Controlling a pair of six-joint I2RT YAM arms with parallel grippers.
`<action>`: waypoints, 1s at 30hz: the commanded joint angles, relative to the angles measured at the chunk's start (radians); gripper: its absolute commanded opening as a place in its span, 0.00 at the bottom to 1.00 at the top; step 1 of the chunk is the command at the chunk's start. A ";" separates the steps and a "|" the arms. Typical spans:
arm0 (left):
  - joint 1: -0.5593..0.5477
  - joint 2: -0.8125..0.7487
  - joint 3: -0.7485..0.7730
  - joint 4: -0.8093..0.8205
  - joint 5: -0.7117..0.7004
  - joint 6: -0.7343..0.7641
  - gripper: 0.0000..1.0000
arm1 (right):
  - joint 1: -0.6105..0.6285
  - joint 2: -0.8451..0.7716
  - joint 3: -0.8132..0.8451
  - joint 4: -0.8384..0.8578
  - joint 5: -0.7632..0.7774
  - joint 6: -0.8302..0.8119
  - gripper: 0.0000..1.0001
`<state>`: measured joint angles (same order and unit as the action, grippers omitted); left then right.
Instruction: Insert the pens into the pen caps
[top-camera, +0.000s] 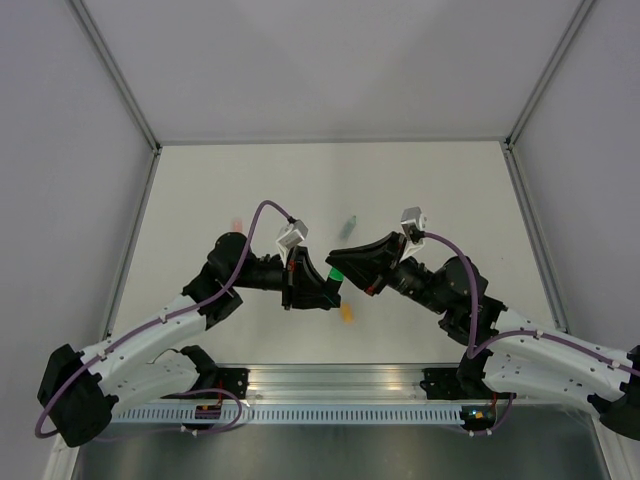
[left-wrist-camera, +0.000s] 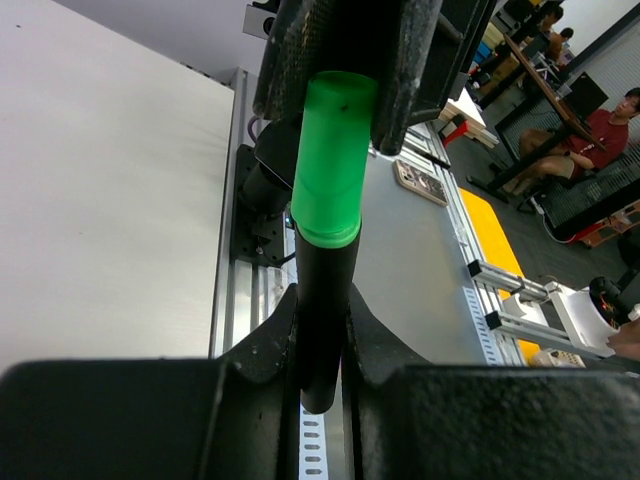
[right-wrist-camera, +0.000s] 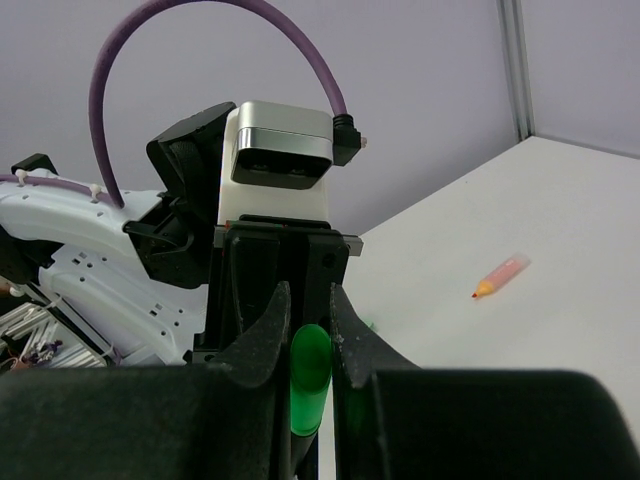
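Left gripper (left-wrist-camera: 322, 312) clamping black pen (left-wrist-camera: 324, 270), green cap (left-wrist-camera: 333, 160) in right gripper (right-wrist-camera: 308, 305)

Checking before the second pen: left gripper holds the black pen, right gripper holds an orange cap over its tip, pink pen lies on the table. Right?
Not orange: the left wrist view shows the cap in the right gripper is green. The left gripper does hold the black pen, and the pink pen lies on the table.
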<state>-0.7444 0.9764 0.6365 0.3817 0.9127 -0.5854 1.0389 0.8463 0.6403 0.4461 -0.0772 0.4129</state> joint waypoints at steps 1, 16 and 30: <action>0.088 -0.033 0.173 0.238 -0.350 -0.028 0.02 | 0.070 0.068 -0.116 -0.337 -0.433 0.081 0.00; 0.111 -0.008 0.233 0.159 -0.324 0.001 0.02 | 0.070 0.103 -0.106 -0.399 -0.524 0.052 0.00; 0.115 0.013 0.288 0.049 -0.396 0.078 0.02 | 0.072 0.134 -0.128 -0.369 -0.481 0.141 0.00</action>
<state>-0.7128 0.9733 0.7368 0.1104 0.9440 -0.4934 1.0206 0.8829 0.6281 0.4950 -0.1112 0.4530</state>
